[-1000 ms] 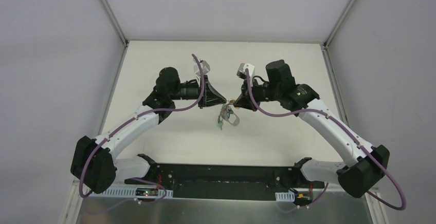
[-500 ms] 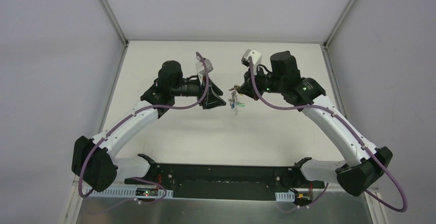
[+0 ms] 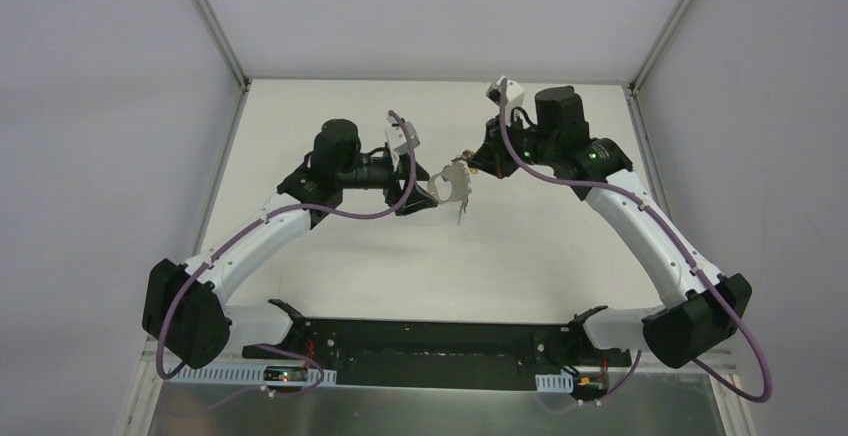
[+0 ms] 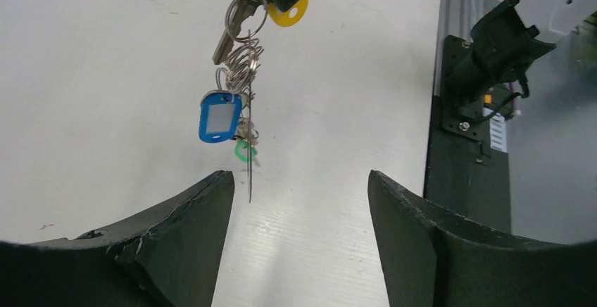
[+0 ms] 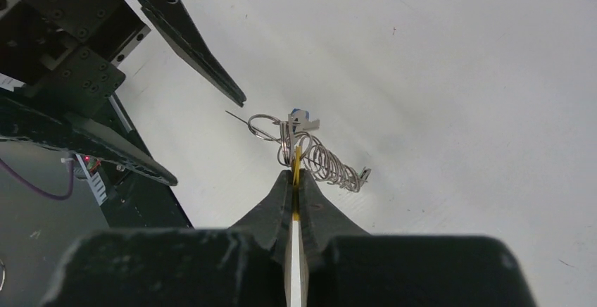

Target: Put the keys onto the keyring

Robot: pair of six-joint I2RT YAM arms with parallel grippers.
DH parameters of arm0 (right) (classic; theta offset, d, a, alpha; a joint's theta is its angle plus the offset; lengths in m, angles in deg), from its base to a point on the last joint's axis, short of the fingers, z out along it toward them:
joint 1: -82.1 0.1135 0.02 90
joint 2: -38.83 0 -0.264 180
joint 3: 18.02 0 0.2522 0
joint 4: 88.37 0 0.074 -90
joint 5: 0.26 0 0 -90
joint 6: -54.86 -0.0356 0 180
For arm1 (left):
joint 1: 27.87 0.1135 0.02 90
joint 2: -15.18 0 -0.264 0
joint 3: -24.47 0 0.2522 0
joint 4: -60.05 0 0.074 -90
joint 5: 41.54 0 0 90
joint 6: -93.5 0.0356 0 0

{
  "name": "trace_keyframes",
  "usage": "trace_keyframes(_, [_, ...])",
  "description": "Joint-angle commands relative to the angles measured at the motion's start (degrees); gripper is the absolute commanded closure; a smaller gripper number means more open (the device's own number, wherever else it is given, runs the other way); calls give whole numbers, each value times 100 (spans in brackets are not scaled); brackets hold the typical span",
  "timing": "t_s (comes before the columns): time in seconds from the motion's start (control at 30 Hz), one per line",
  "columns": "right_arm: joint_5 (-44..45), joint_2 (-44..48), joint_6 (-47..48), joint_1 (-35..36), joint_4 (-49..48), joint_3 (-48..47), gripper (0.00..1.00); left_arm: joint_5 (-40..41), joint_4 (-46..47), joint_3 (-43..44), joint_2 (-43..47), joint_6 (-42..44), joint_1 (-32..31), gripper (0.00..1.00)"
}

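Observation:
My right gripper (image 5: 296, 176) is shut on the yellow key (image 5: 296, 160), edge-on between its pads. The whole bunch hangs from that key above the table. In the left wrist view the bunch shows the yellow key head (image 4: 289, 13), a silver key (image 4: 229, 34), a coil of wire rings (image 4: 243, 62), a blue tag (image 4: 220, 117) and a green key head (image 4: 243, 152). The pale keyring (image 3: 448, 184) dangles between the two arms. My left gripper (image 4: 299, 180) is open and empty, just short of the bunch. From above, the left gripper (image 3: 424, 194) faces the right gripper (image 3: 472, 161).
The white table (image 3: 420, 266) lies under both arms, with grey walls on three sides. A black base rail (image 3: 430, 341) runs along the near edge. The right arm's black base (image 4: 486, 74) stands at the table edge in the left wrist view.
The left gripper has opened, let go of the bunch and moved slightly to the right. The right gripper has carried the bunch up and away from the near edge.

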Motion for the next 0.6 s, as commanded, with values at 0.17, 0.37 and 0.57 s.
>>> trace_keyframes(0.17, [-524,194,-453,-202,-517,-25,100,737,322,153,-344,896,-13,27])
trace_keyframes(0.37, [-723,199,-609,-368,-614,61,100,413,592,432,-874,810,-13,30])
trace_keyframes(0.57, [-788,246,-711,-475,-700,172,100,187,1358,218,-1190,153,-64,45])
